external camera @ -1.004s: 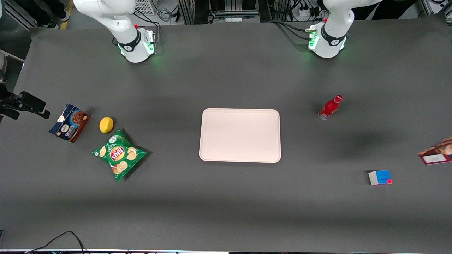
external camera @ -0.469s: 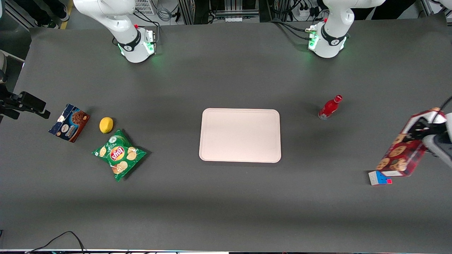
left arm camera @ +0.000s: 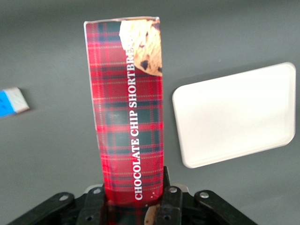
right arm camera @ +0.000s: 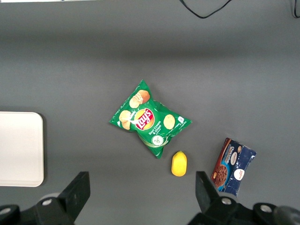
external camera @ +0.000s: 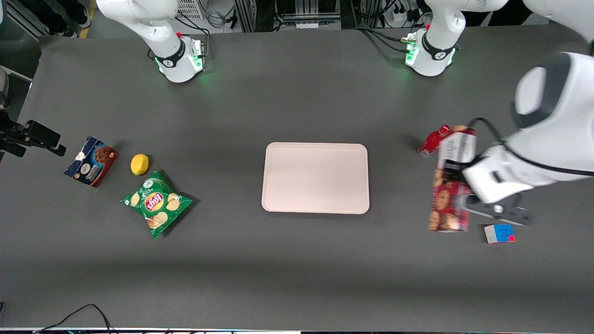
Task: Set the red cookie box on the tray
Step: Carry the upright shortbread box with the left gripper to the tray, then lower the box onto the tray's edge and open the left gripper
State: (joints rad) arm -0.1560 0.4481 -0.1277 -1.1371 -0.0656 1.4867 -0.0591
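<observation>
Red cookie box (external camera: 448, 185) in pincer (external camera: 457, 178) lies lengthwise parallel to tray's (external camera: 315, 177) short side.

The dark grey surface (external camera: 297, 273) carries a pale tray (external camera: 315, 145) at mid-frame. Toward the working arm's end stand a red bottle (external camera: 433, 141) and a colour cube (external camera: 500, 233), and above them the left arm's fingers (left arm camera: 169, 206) clamp the red cookie box (external camera: 448, 204). Toward the parked arm's end lie a chip bag (external camera: 157, 203), a lemon (external camera: 139, 164) and a blue-brown box (external camera: 91, 161).

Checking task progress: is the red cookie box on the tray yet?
Not yet. The red cookie box is held in the claw, toward the working arm's end of the table, beside the tray, which is bare.
</observation>
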